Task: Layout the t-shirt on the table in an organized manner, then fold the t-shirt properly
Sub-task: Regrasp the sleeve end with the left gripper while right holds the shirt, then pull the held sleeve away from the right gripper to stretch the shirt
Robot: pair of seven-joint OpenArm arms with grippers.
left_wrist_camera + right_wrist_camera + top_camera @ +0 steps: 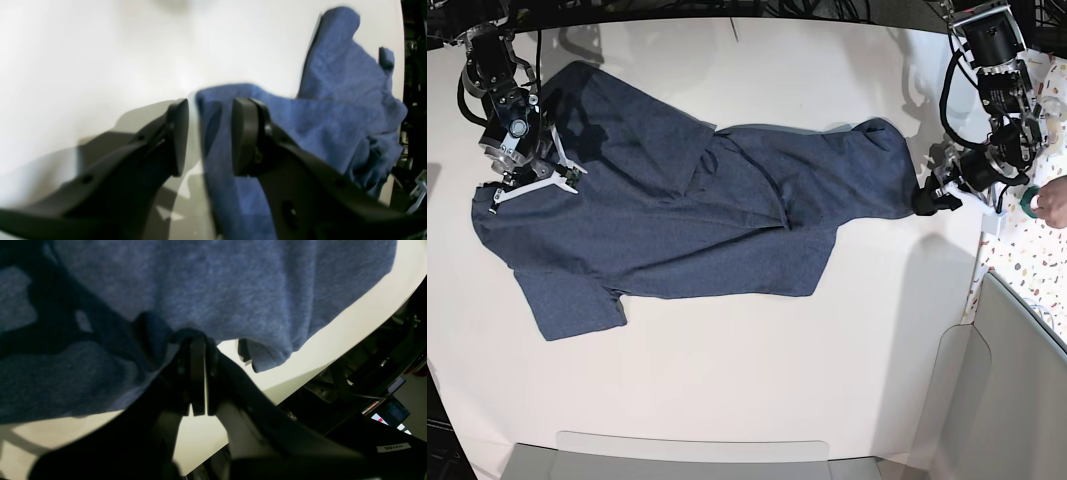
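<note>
In the right wrist view the right gripper (198, 373) fills the lower centre of the frame, its jaws pressed together on a bunched fold of the t-shirt (217, 283), which spreads across the top of the frame. A strip of the white table (333, 336) runs diagonally beneath the cloth toward the right edge.

In the left wrist view the left gripper (210, 136) sits at lower centre with its jaws spread; a blue edge of the shirt (333, 110) hangs in the gap between them, and whether either pad touches the cloth cannot be told.

In the base view the shirt (677, 220) lies stretched across the middle of the table (757, 380), one sleeve at lower left, folds over its middle. The right gripper (527, 175) is at the shirt's upper left edge, the left gripper (927, 198) at its right end.
</note>
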